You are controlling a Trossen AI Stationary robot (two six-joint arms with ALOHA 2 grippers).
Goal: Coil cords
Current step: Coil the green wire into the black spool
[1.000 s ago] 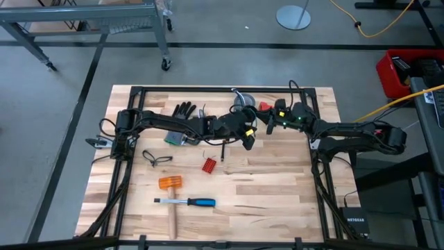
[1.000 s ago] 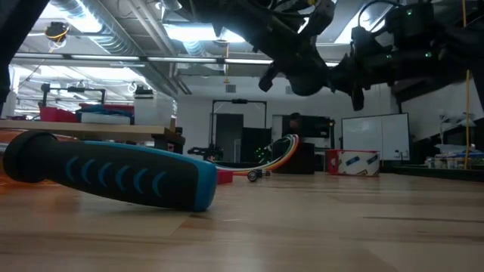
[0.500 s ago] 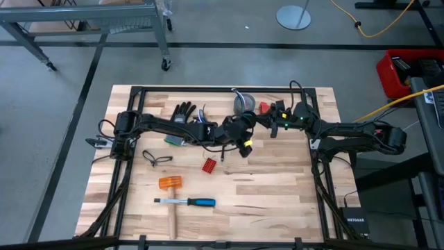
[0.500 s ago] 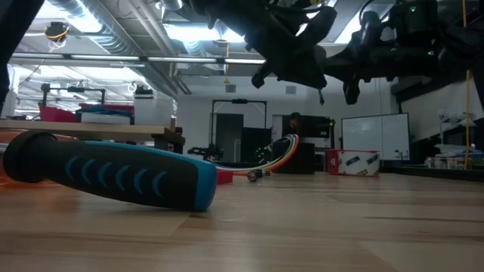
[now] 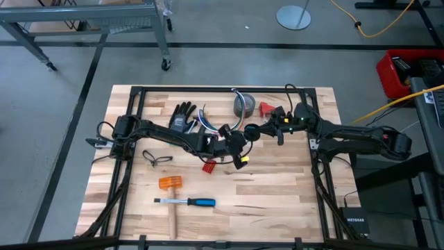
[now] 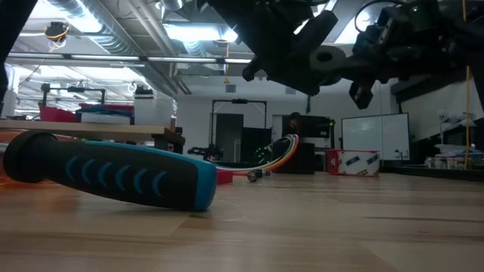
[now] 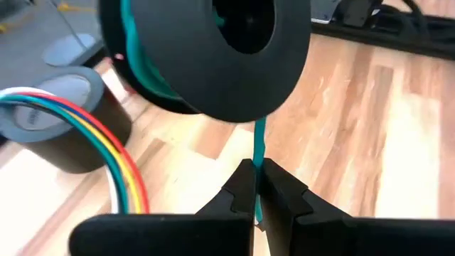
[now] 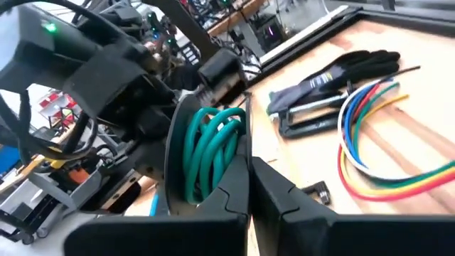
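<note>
A black spool (image 7: 213,50) wound with green cord (image 8: 213,142) hangs above the table's middle (image 5: 251,130). My right gripper (image 8: 247,160) is shut on it, reaching in from the right (image 5: 259,130). My left gripper (image 7: 254,174) is shut on a free green strand (image 7: 257,142) just below the spool, toward the near edge (image 5: 234,149). A bundle of coloured wires (image 5: 205,119) lies on the table by a black glove (image 5: 182,114). A thin black cord (image 5: 156,157) lies looped at the left. My left gripper pinches the single green strand (image 7: 257,160) between its two fingertips, a short way below the spool. The strand runs straight up from the fingers to the winding and is clear of the table. My right gripper pinches the rim of one spool flange (image 8: 240,142) between its fingers, coming roughly level from the table's right. The spool is lifted clear of the table, on edge.
A grey tape roll (image 5: 243,104) and a red angular piece (image 5: 266,108) stand at the far middle. A small red piece (image 5: 209,165), an orange-headed hammer (image 5: 170,191) and a blue-handled tool (image 5: 191,202) lie toward the near left. Bare wood lies at the near right.
My left gripper has moved toward the table's near edge and a little left, staying shut on the green strand. My right gripper has carried the spool toward the table's near edge, following it.
</note>
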